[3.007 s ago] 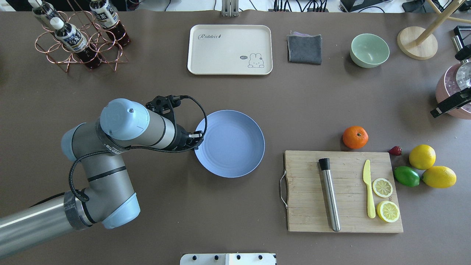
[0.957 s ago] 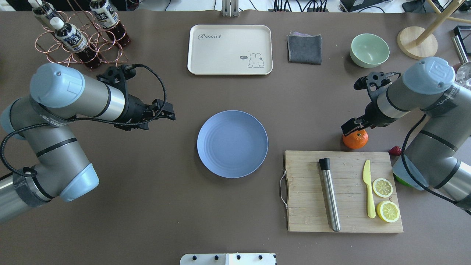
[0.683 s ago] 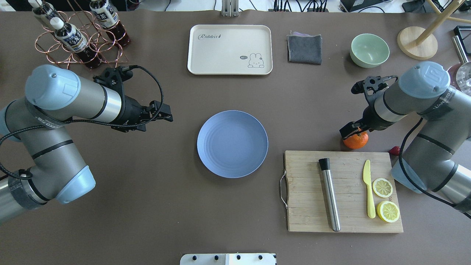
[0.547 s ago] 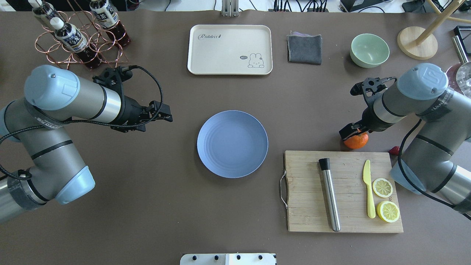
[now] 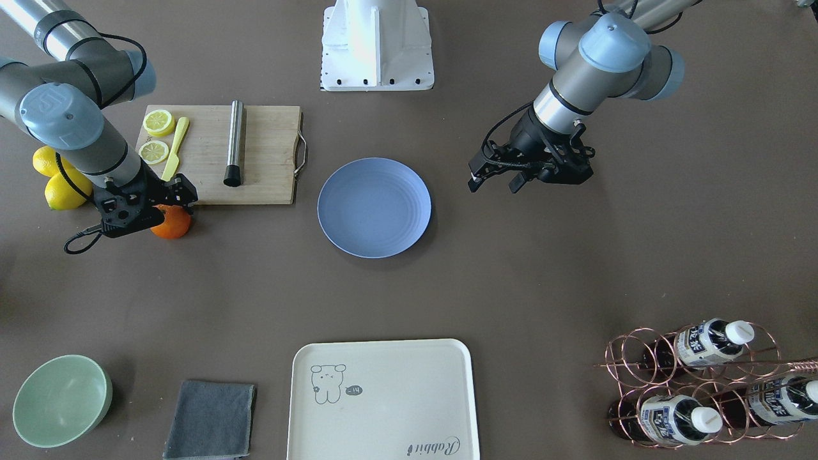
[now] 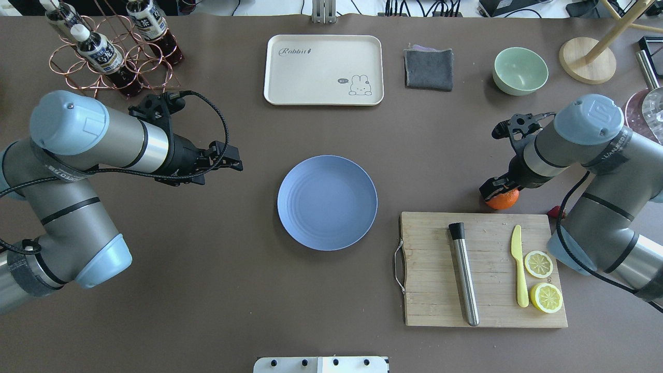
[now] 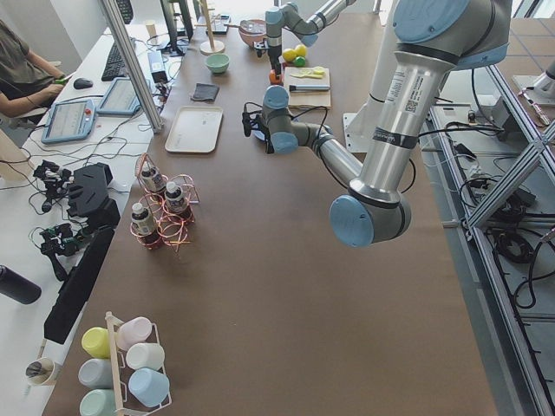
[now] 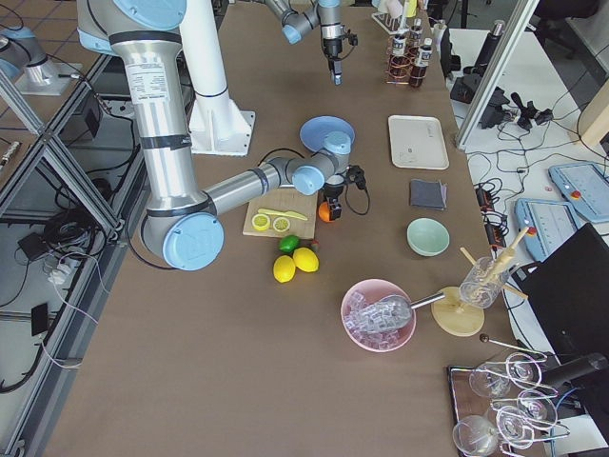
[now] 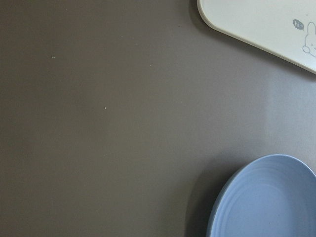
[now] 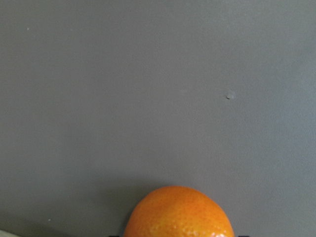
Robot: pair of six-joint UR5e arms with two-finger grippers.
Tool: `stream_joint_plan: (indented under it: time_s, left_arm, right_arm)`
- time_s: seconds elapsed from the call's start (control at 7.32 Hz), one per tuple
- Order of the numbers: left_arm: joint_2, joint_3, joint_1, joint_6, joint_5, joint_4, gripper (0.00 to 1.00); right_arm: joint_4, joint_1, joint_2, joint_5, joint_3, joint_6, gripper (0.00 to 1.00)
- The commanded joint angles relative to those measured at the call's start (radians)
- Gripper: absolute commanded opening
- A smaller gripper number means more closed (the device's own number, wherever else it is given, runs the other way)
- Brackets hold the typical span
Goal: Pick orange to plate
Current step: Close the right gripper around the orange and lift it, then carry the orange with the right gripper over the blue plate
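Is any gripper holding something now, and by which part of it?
The left gripper is open and holds nothing. The right gripper sits low over the orange on the table, but whether it grips the fruit's sides cannot be told.

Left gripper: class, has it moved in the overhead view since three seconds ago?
Yes. The left gripper was at the left rim of the plate; it now sits further left and higher in the view, clear of it.

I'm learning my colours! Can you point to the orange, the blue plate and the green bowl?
orange [image 5: 174, 227], front-facing view, on its bare lower side.
blue plate [image 6: 327, 203], overhead view, on its empty middle.
green bowl [image 6: 520, 71], overhead view, on its inside.
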Motion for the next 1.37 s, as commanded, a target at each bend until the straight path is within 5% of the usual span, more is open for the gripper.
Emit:
stream_joint_plan:
  time_s: [0.0,0.27,0.68,0.96,1.23]
  left_arm:
    - [-0.001,0.000,-0.001,-0.001,0.000,0.000,0.98]
    - [-0.002,-0.009,-0.019,0.001,-0.008,0.037,0.98]
    - [0.052,-0.035,-0.163,0.152,-0.154,0.142,0.98]
    - [0.125,-0.014,-0.272,0.356,-0.219,0.143,0.98]
    - [0.136,-0.003,-0.293,0.400,-0.226,0.143,0.98]
  right_arm:
    - [-0.002,0.000,0.007,-0.002,0.001,0.001,0.00]
    - [-0.017,0.000,0.057,0.009,0.043,0.024,0.00]
    - [-0.156,-0.174,0.362,-0.092,0.031,0.382,0.00]
    - [-0.198,-0.279,0.541,-0.177,-0.054,0.532,0.00]
    - [-0.181,-0.307,0.606,-0.230,-0.178,0.536,0.00]
